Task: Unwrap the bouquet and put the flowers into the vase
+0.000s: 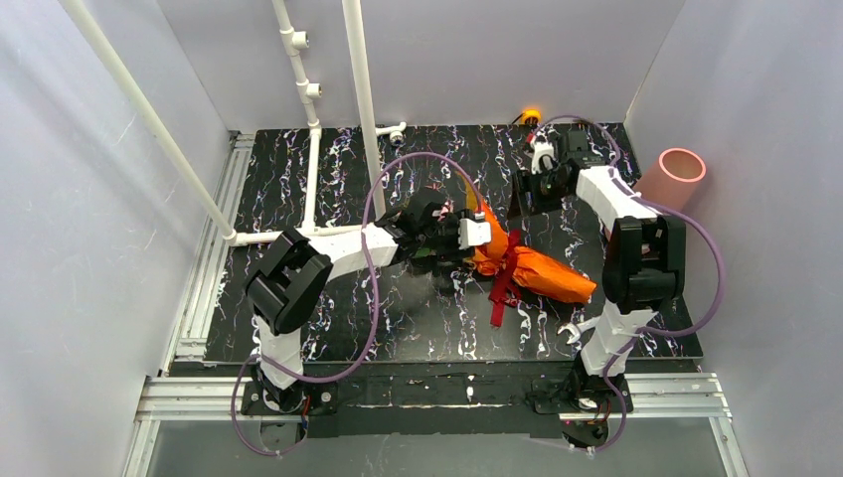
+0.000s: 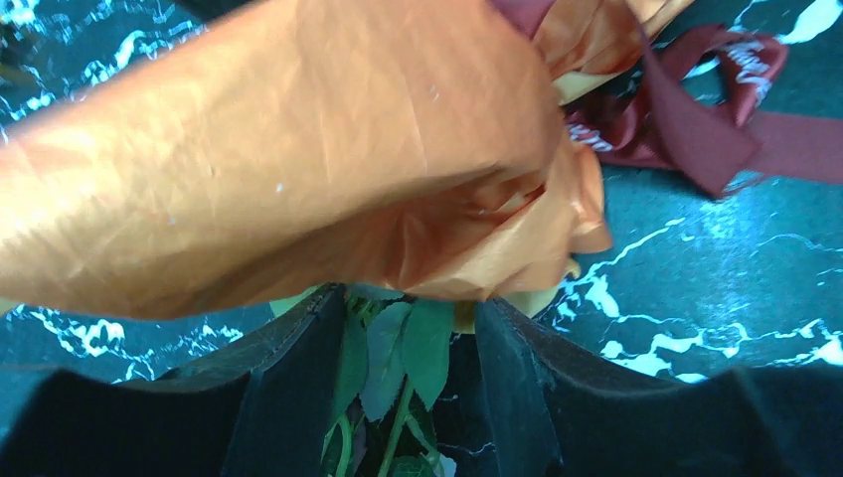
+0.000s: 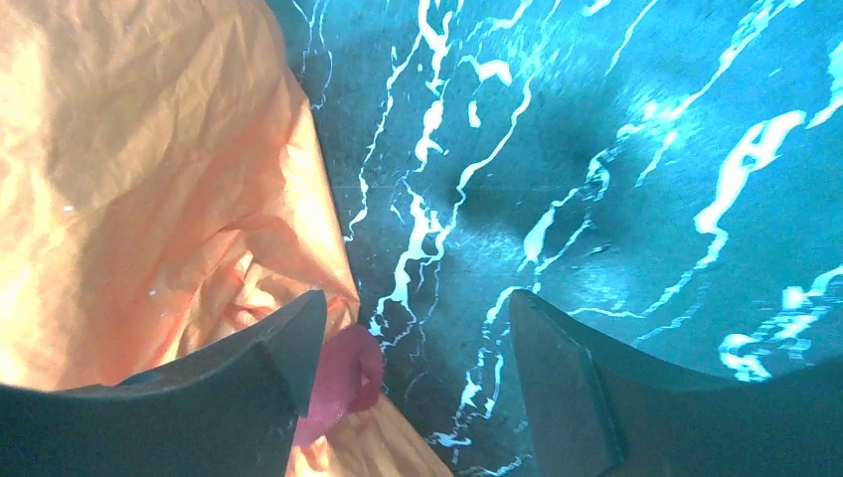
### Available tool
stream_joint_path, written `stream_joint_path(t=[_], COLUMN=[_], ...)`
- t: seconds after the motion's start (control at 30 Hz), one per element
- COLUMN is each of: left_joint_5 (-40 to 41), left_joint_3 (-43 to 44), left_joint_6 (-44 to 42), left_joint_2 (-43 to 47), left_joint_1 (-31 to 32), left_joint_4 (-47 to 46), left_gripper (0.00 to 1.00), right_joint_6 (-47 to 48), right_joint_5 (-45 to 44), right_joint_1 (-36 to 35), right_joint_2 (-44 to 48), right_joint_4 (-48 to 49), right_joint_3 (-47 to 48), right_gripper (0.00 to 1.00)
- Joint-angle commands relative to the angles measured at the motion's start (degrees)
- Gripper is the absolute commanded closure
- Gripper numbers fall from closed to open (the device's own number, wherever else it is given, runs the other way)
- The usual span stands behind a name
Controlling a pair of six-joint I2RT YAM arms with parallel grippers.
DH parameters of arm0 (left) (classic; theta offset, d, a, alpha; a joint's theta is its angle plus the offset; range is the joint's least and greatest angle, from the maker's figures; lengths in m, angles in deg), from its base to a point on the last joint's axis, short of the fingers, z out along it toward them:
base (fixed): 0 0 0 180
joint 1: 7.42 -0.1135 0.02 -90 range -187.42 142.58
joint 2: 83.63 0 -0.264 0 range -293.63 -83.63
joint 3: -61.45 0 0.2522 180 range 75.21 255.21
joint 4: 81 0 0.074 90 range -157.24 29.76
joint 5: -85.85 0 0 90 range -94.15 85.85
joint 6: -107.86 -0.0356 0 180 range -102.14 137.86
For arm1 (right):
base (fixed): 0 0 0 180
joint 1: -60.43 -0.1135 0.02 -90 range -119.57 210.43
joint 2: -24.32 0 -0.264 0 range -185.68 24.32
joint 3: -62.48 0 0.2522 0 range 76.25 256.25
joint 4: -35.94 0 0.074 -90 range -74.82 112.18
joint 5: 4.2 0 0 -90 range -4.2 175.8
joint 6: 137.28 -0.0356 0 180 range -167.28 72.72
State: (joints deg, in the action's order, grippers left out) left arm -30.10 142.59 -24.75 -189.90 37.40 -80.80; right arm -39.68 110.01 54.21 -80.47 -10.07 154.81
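The bouquet [image 1: 547,276] lies mid-table in crinkled orange wrapping paper [image 2: 278,169], its dark red ribbon [image 1: 505,273] loose across it and trailing onto the table [image 2: 696,129]. My left gripper [image 1: 482,238] is at the wrap's upper-left end. In its wrist view the jaws [image 2: 408,313] are part open around the flowers' green stems and leaves [image 2: 398,358], which come out from under the paper. The rose heads are hidden. My right gripper [image 1: 524,197] stands open just beyond the bouquet [image 3: 418,318], with paper [image 3: 149,199] and a ribbon end [image 3: 343,383] beside its left finger. The salmon-pink vase [image 1: 681,174] stands far right.
White pipes [image 1: 308,89] rise at the back left, and one slants down [image 1: 149,119] to the table's left side. A small orange light [image 1: 531,116] sits at the back edge. White walls enclose the black marbled table [image 1: 398,328]. The right arm's elbow [image 1: 646,260] stands between bouquet and vase.
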Motion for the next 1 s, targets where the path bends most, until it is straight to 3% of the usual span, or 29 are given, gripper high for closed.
stream_joint_path(t=[0.0,0.27,0.37,0.5,0.87,0.93,0.97], left_joint_5=[-0.1,-1.7,-3.2,-5.7,-7.6,-7.5,-7.6], left_joint_3=[3.8,8.3,9.5,11.1,14.5,14.6,14.6], left_joint_6=[0.5,3.1,5.7,8.4,9.1,9.3,9.6], left_joint_2=[-1.6,-4.2,-4.7,-5.4,-6.4,-5.7,-5.1], left_joint_1=[-1.7,-3.3,-4.3,-5.2,-5.3,-5.3,-5.3], left_joint_4=[2.9,4.7,5.2,6.4,10.9,10.9,10.9], left_gripper=[0.5,0.48,0.47,0.45,0.42,0.41,0.4], right_joint_6=[5.3,14.0,18.4,22.0,29.5,31.4,31.8], right_joint_5=[-2.2,3.9,3.8,0.1,-0.9,-1.5,-1.6], right_joint_1=[-0.6,0.0,-0.1,-0.1,-2.0,-2.1,-2.1], right_joint_2=[1.7,8.9,13.0,14.8,4.4,3.4,3.1], right_joint_4=[-11.0,-23.5,-25.2,-17.9,-9.5,-10.5,-11.2], right_joint_3=[9.1,10.7,5.4,-3.1,-3.8,-3.9,-3.9], right_gripper=[0.21,0.02,0.02,0.02,0.02,0.09,0.17])
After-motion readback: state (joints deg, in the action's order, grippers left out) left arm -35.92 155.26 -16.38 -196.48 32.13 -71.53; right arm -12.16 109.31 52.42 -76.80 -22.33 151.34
